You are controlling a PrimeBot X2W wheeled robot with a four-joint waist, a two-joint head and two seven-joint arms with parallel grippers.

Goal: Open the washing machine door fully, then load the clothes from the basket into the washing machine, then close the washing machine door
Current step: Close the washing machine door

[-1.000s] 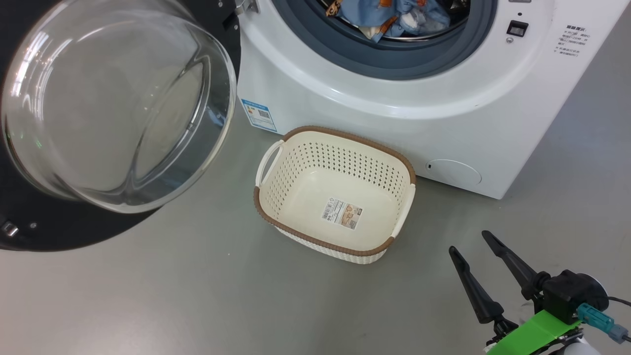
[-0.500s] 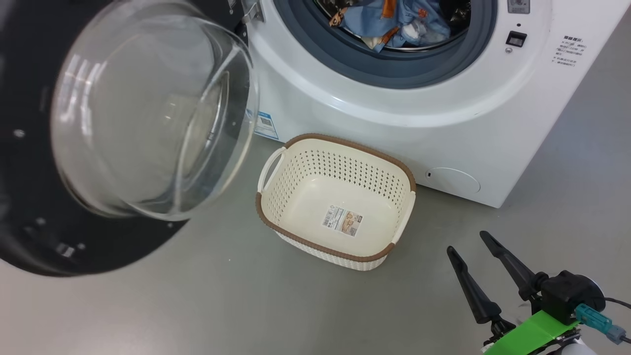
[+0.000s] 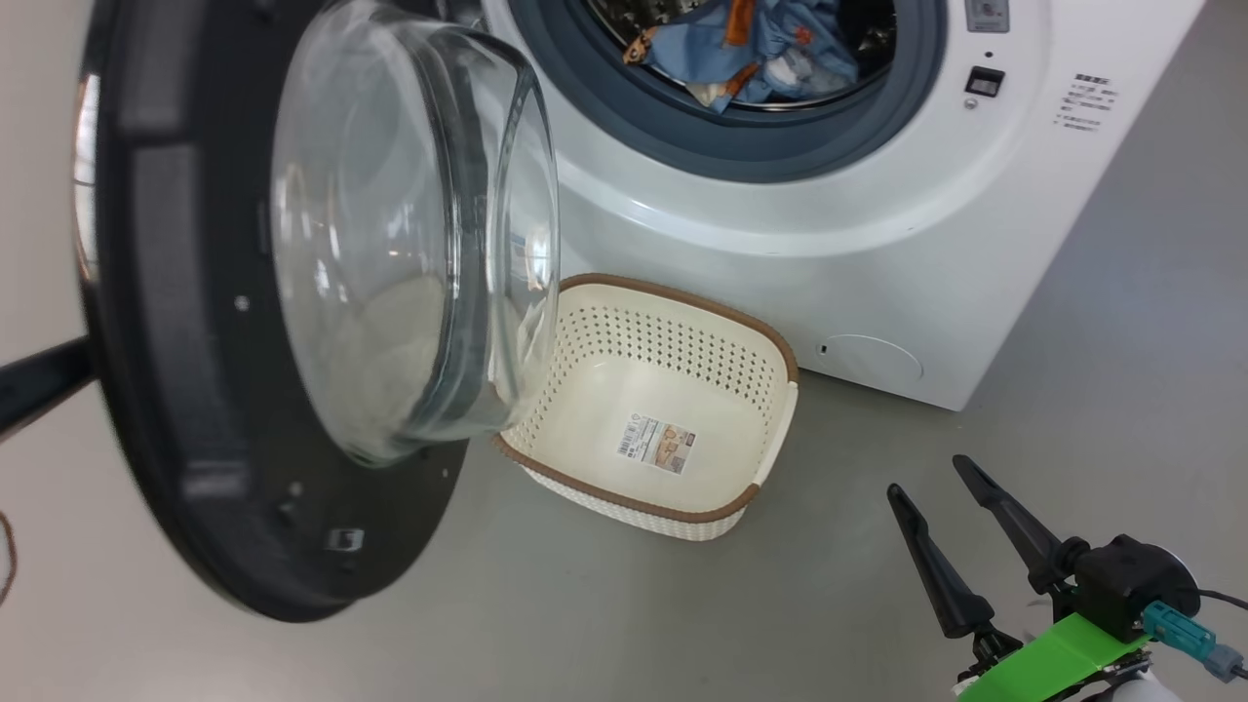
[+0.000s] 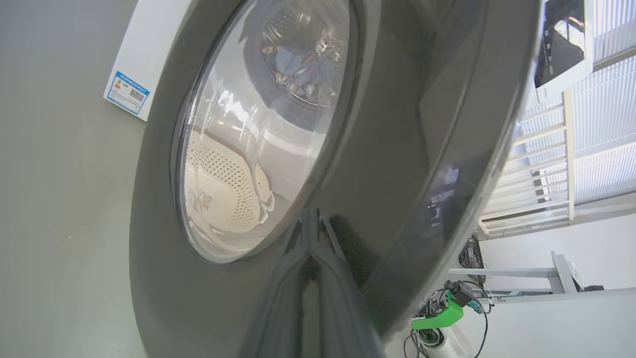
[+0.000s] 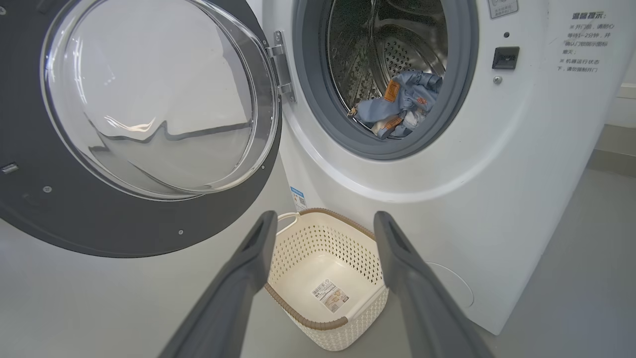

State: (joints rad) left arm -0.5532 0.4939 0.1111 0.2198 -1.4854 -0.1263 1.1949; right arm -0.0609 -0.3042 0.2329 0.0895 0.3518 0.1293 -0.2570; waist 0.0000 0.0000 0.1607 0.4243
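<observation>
We read this as the last step, shutting the washing machine door (image 3: 166, 370). The clothes (image 3: 751, 54), blue with orange patches, lie inside the drum of the washing machine (image 3: 780, 263). The basket (image 3: 673, 341) stands empty on the floor just in front of the machine, below the opening, with a paper label on its bottom.

The door hangs from its hinge at the left of the opening and stands partly swung, its glass dome turned toward the machine. In the head view the dome overlaps the basket's left end. In the right wrist view the 2 show side by side with no contact.

The left gripper (image 4: 310, 271) is on the door's outer side. Its jaws are pressed together, holding nothing, with their tips against the glossy black rim below the glass. So the door lies straight ahead of those jaws, between them and the machine. We judge that the push must run toward the opening, turning about the hinge's upright axis. The left arm is plainly the nearer of the 2.

The right gripper (image 3: 926, 480) hangs low at the right, well apart from the door, jaws spread wide and empty.

We see 2 risks: the tips may slide on the glossy rim as the door's angle changes, and the clothes lie close to the grey gasket's lower lip.
</observation>
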